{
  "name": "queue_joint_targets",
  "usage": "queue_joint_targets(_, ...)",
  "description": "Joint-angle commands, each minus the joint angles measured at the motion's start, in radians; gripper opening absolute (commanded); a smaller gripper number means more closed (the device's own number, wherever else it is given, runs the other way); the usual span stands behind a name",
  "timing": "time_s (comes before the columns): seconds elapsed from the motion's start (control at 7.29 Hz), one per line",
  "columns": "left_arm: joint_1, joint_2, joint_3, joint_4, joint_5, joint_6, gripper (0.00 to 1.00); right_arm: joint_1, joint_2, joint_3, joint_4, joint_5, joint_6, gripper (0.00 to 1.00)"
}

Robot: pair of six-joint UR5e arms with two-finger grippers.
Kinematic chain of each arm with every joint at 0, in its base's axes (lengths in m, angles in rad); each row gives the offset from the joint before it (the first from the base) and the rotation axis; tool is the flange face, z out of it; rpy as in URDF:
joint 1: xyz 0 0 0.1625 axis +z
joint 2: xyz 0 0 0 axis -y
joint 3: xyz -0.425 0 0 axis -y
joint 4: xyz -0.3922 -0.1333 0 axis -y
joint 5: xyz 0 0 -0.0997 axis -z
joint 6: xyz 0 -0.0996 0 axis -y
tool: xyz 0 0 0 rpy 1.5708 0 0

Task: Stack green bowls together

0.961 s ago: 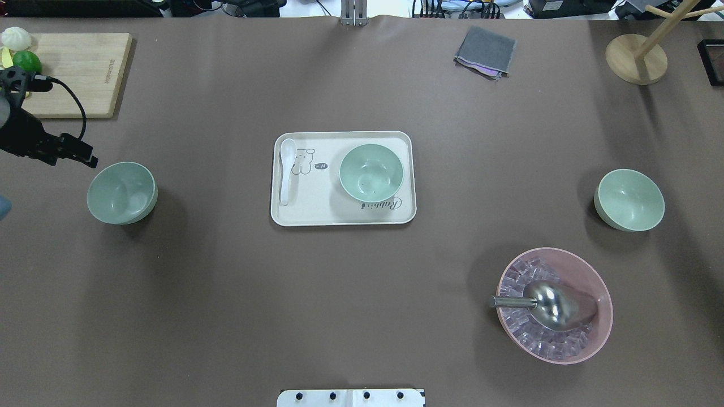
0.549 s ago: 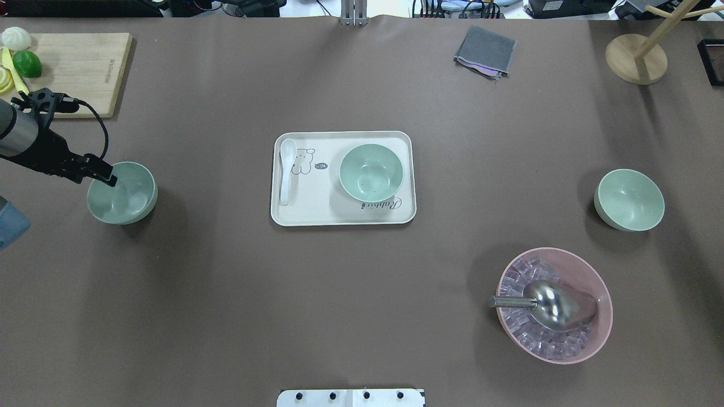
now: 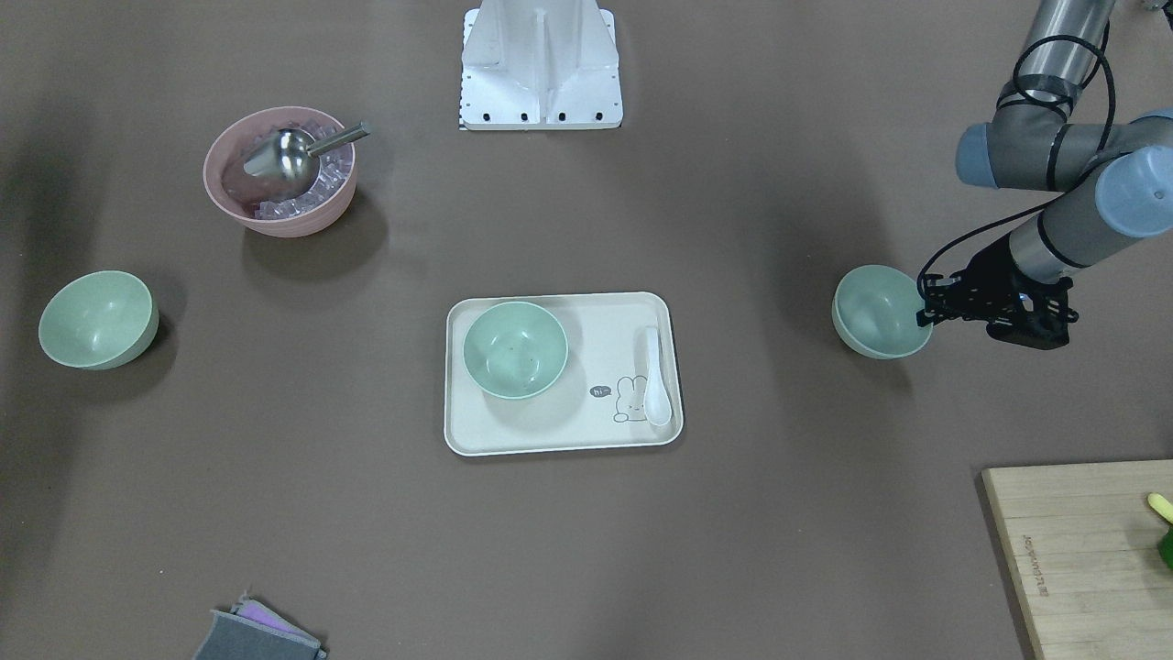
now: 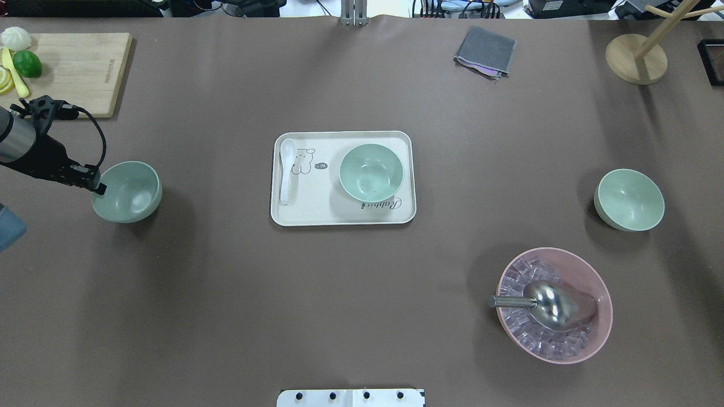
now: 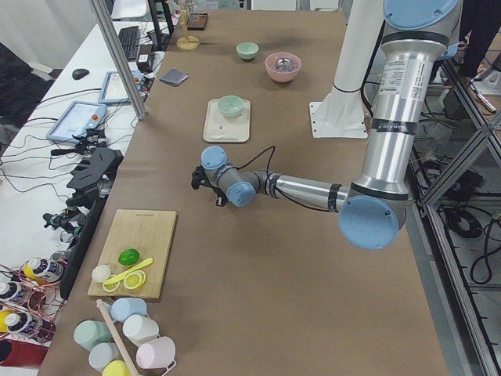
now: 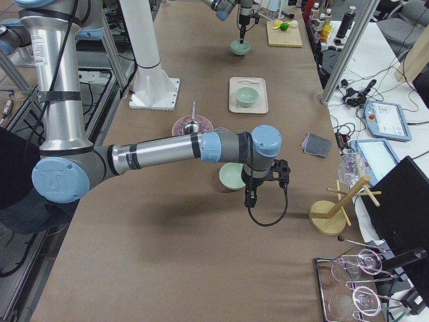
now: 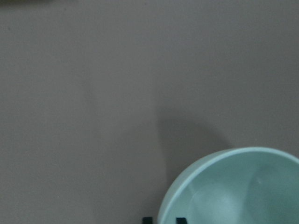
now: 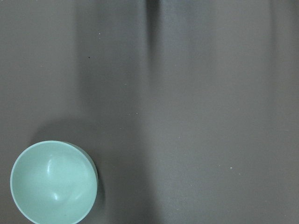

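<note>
Three pale green bowls are on the table. The left bowl (image 4: 129, 192) (image 3: 878, 312) has my left gripper (image 4: 97, 187) (image 3: 924, 312) at its outer rim. In the left wrist view the two fingertips (image 7: 147, 220) stand close together astride the rim of this bowl (image 7: 233, 191), shut on it. The middle bowl (image 4: 371, 172) (image 3: 515, 349) sits on a cream tray (image 4: 344, 217). The right bowl (image 4: 629, 199) (image 8: 53, 182) (image 6: 232, 176) stands alone. My right gripper (image 6: 249, 202) hangs just beside it, seen only from the side, so I cannot tell whether it is open.
A pink bowl (image 4: 604, 330) of ice with a metal scoop stands at the near right. A white spoon (image 4: 287, 169) lies on the tray. A cutting board (image 4: 79, 73) with fruit, a grey cloth (image 4: 485, 51) and a wooden stand (image 4: 636, 59) line the far edge.
My left gripper has come from the bowl's far-left side down onto its left rim. The left bowl has shifted slightly to the right.
</note>
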State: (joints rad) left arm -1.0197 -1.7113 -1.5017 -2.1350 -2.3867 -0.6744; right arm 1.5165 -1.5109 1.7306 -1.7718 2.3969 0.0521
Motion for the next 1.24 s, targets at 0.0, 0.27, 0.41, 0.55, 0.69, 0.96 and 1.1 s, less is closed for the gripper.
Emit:
queue_joint_targets(0.0, -0.112, -0.034, -0.012, 0.114, -0.15, 0.001, 0.0, -0.01, 0.009, 0.001, 0.0, 0.024, 0.0, 1.0)
queue_joint_targets(0.27, -0.152, -0.127, -0.04, 0.243, -0.195, -0.014, 0.0, -0.08, 0.038, 0.01, 0.003, 0.06, 0.018, 1.0)
queue_joint_targets(0.41, -0.151, -0.211, -0.063, 0.354, -0.183, -0.086, 0.0, -0.134, 0.035, 0.012, 0.059, 0.057, 0.062, 1.0)
queue_joint_targets(0.55, -0.146, -0.275, -0.067, 0.374, -0.183, -0.187, 0.0, -0.185, 0.019, 0.006, 0.124, 0.048, 0.08, 1.0)
queue_joint_targets(0.69, -0.129, -0.325, -0.069, 0.374, -0.183, -0.276, 0.0, -0.24, 0.011, 0.003, 0.141, 0.001, 0.087, 1.0)
queue_joint_targets(0.96, -0.088, -0.381, -0.063, 0.374, -0.18, -0.356, 0.0, -0.309, 0.005, -0.032, 0.143, -0.058, 0.087, 1.0)
queue_joint_targets(1.1, -0.076, -0.393, -0.058, 0.376, -0.161, -0.361, 0.0, -0.331, 0.014, -0.075, 0.164, -0.056, 0.089, 0.99)
